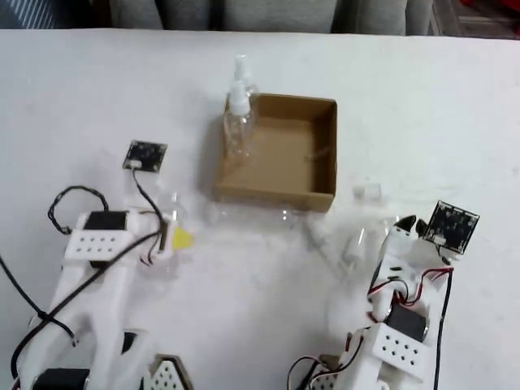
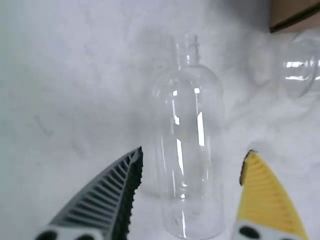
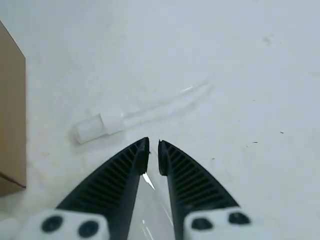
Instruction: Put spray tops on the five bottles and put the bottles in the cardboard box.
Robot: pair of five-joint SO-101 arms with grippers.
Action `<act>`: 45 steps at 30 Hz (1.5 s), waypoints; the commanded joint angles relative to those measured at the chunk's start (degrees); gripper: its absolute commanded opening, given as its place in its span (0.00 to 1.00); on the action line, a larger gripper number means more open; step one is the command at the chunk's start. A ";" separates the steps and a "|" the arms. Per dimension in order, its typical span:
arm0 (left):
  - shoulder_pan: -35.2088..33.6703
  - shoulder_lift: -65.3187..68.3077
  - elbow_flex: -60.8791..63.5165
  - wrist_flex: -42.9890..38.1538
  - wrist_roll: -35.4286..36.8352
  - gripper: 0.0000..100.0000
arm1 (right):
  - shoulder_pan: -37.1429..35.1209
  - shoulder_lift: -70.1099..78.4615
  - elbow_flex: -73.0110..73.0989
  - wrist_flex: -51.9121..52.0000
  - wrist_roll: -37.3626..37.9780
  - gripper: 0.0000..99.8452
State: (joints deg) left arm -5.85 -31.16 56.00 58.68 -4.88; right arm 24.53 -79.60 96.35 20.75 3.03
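One bottle (image 2: 187, 150) inside wide-open left end effector (image 2: 193, 153); right end effector (image 3: 153, 142) closed near box (image 3: 11, 110).

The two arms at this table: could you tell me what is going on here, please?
The left gripper is open around an uncapped clear bottle lying on the table. The right gripper, jaws almost together, points at a loose spray top lying beside the cardboard box. Two bottles with spray tops already stand at the box's left wall; whether inside it is hard to tell.
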 commanded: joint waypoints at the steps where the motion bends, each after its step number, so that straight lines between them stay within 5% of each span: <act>1: 0.66 -2.42 -10.99 7.91 -0.97 0.30 | -0.40 -0.66 0.79 0.40 0.70 0.02; 13: 0.40 8.04 -29.80 21.19 -2.73 0.30 | -0.31 -0.48 0.79 0.40 0.70 0.02; 25: 1.36 26.68 -33.49 15.65 -0.53 0.30 | -0.40 -0.48 0.79 0.40 0.70 0.02; 45: 1.45 39.52 -33.49 5.54 1.76 0.31 | -0.40 -0.57 0.79 0.40 0.70 0.02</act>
State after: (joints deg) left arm -5.14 8.22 25.67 66.42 -4.35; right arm 24.53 -79.60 96.35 20.75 3.03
